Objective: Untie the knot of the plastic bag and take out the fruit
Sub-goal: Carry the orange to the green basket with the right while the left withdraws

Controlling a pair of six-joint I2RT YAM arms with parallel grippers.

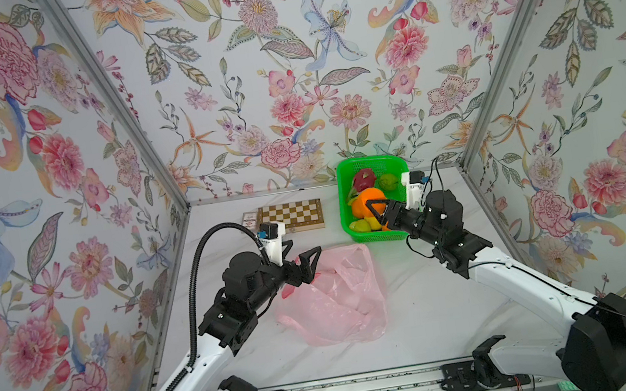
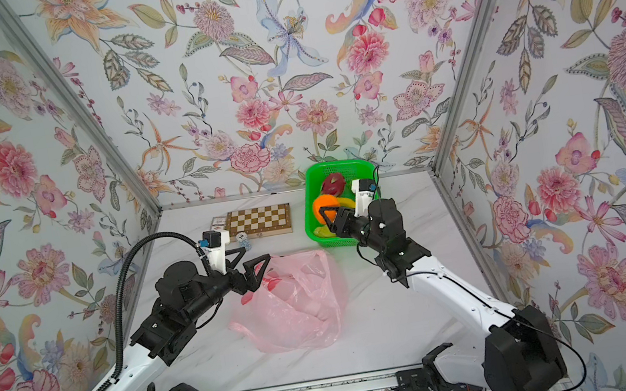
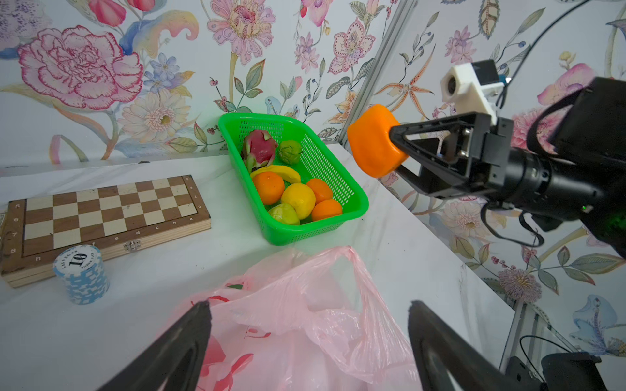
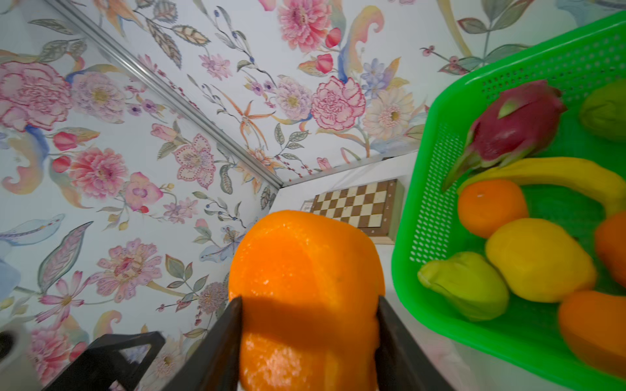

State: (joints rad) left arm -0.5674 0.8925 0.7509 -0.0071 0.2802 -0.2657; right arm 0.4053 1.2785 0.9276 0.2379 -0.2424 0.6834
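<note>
- The fruit is being moved out of the bag. The right gripper (image 1: 375, 213) is clamped on an orange (image 3: 372, 142), above the near edge of the green basket (image 1: 365, 160) at the worktop's (image 1: 426, 314) far right corner.
- The left gripper (image 3: 306, 306) hangs with jaws spread wide, holding nothing, over the plastic bag's (image 1: 335, 302) far edge.
- The bag lies slack mid-worktop with no knot showing. I cannot tell whether it hides more fruit.
- Next, probably: lower the orange onto the heaped basket, then let go gently.
</note>
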